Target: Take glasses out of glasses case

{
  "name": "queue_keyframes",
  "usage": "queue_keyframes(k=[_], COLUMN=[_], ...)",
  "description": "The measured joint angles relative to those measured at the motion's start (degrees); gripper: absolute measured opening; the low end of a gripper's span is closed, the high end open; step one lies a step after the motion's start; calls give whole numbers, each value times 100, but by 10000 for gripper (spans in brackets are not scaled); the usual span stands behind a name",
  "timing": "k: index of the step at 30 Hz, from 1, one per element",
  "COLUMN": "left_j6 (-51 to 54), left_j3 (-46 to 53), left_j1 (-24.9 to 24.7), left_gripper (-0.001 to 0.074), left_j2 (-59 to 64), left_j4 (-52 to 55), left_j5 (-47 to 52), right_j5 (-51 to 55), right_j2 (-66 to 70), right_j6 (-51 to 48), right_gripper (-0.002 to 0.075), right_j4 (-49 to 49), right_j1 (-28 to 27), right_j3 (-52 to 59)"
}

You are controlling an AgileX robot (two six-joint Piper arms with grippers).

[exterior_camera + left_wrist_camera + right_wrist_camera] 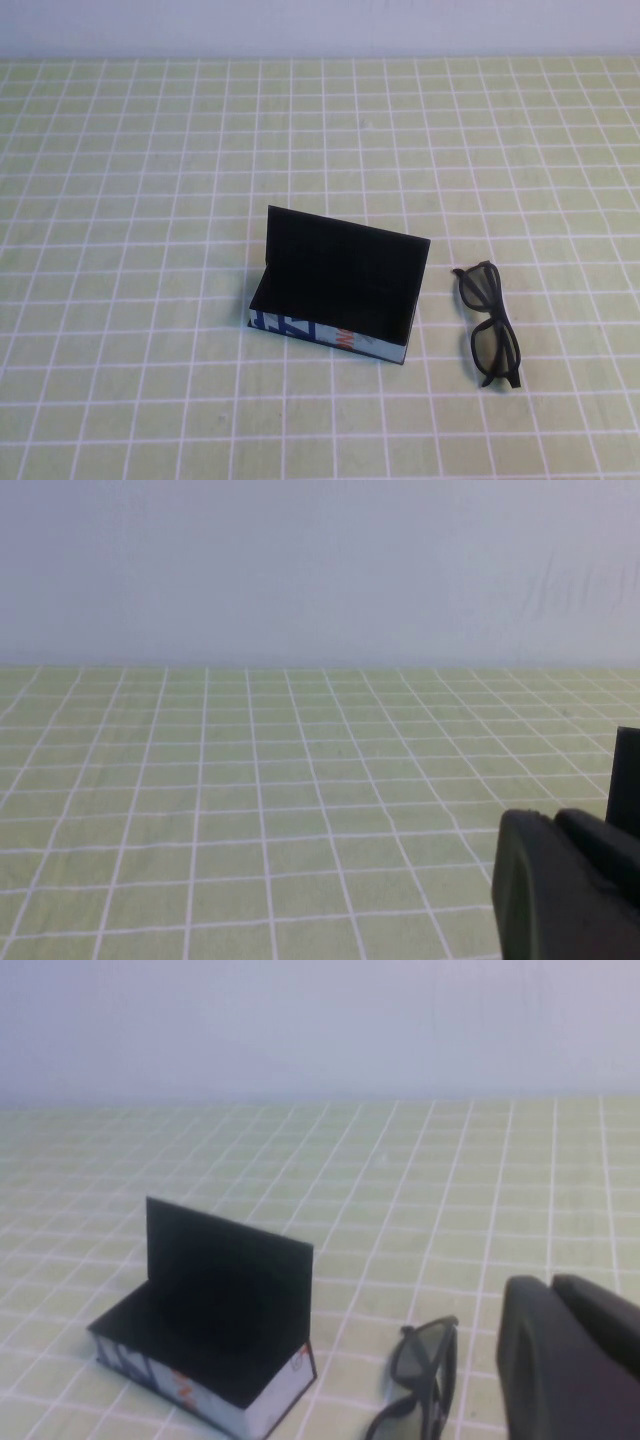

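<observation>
The tabletop (pixel 120 200) is covered in a green cloth gridded with white lines. Near its middle sits the case (pixel 335 290), its flap lid standing upright and the black inside bare. The glasses (pixel 488 324) lie flat on the cloth just to the right of the case, apart from it. The right gripper (pixel 570 1360) hangs back from the glasses, jaws closed on nothing. The left gripper (pixel 565 885) faces bare cloth, its jaws closed on nothing.

Soft, even, bright light; faint shadows under the glasses case (pixel 335 290); both wrist views slightly hazy.
</observation>
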Motion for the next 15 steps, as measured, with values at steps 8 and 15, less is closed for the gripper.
queue_keyframes(k=[8, 15], left_j6=[0, 0], left_j3=[0, 0], left_j1=[0, 0], left_gripper=[-4, -4], left_j2=[0, 0], left_j4=[-8, -8], left_j5=[-13, -13], right_j5=[-265, -105], right_j2=[0, 0], right_j6=[-58, -69], right_gripper=[-16, -16], right_j4=[44, 50], right_j1=[0, 0], right_j3=[207, 207])
